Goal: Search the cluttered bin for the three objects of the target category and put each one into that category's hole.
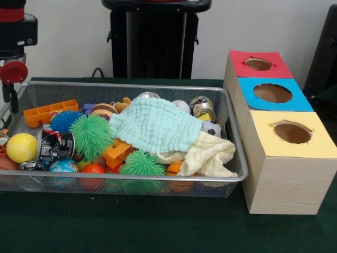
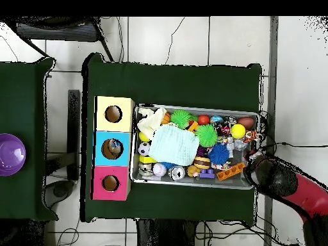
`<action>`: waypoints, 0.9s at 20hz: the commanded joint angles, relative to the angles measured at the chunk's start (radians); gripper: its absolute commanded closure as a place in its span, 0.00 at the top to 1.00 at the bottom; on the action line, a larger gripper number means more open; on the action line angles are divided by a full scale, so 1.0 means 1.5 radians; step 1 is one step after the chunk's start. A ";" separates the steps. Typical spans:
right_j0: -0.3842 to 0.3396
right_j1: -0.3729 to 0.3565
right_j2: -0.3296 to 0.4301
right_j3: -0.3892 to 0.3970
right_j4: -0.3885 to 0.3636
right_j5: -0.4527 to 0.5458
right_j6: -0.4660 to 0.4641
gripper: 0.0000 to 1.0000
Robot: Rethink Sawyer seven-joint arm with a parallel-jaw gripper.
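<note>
Three wooden boxes (image 1: 281, 137) at 3 o'clock of wire-mesh bin (image 1: 131, 86); quilted mint cloth (image 1: 152, 125) beside spiky balls; jaws' state indiscernible.

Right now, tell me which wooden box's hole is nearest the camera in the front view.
The yellow-topped box; the blue-topped box sits behind it, the red-topped box farthest back.

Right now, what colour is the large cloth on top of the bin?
Pale mint green cloth; front view shows it best.
</note>
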 commanded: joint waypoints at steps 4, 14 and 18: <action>0.027 0.057 0.061 -0.024 0.027 -0.052 0.048 1.00; 0.022 0.113 0.066 -0.047 0.025 -0.102 0.048 1.00; 0.018 0.139 0.070 -0.058 0.022 -0.128 0.046 1.00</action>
